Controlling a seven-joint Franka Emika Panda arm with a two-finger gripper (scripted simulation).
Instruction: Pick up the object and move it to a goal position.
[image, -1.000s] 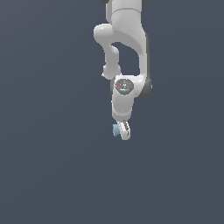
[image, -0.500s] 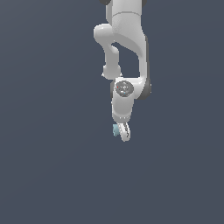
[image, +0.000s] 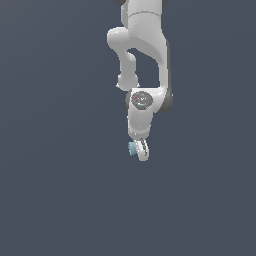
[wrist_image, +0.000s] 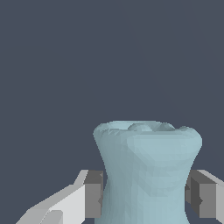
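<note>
Pale teal and matte, the object (wrist_image: 146, 170) is gripped at its pinched waist between the two grey pads (wrist_image: 93, 194) of the claw (image: 140, 150), which is spread wide around it. It is carried at the tip of the white arm (image: 145, 55), against a plain slate-grey ground (whether it is clear of the tabletop cannot be told). No goal marker is seen. For the carry to go well, the squeeze is best kept steady on the narrow waist and the travel made smooth, so that the flared ends are not levered loose. One object, one claw and one arm are counted.
</note>
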